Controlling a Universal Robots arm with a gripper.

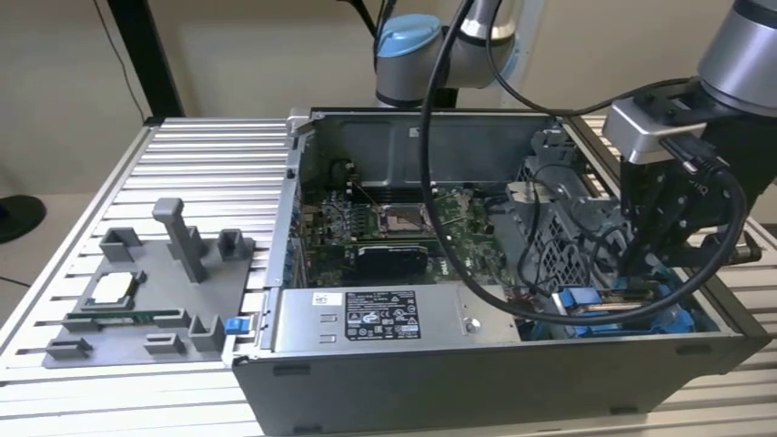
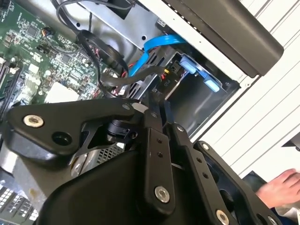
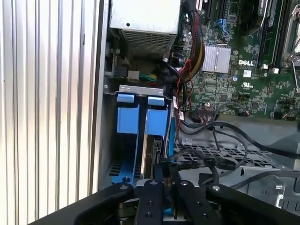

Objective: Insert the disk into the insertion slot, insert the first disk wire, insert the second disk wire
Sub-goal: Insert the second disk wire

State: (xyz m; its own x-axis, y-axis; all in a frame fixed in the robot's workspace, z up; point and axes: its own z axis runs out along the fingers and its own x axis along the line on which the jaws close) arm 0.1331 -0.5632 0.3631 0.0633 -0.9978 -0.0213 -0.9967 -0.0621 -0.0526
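Observation:
The disk (image 3: 156,123) stands on edge in the insertion slot (image 3: 123,89) at the case's front corner, its blue frame showing; in the exterior view the blue frame (image 1: 580,299) lies low on the exterior view's right. My gripper (image 3: 166,165) hangs right over the disk's edge, fingers (image 3: 150,197) pressed together on the end of a black disk wire (image 3: 206,164). A blue flat wire (image 2: 159,44) arcs into the same bay, beside a bundle of black wires (image 2: 117,77). In the exterior view the gripper (image 1: 640,273) reaches down into the bay.
The open computer case (image 1: 486,373) lies on a ribbed metal table (image 1: 195,173). Inside are the motherboard (image 1: 401,223) and a grey labelled power-supply box (image 1: 364,319). A grey fixture (image 1: 134,291) with parts sits at the exterior view's left. A person's hand (image 2: 281,185) is nearby.

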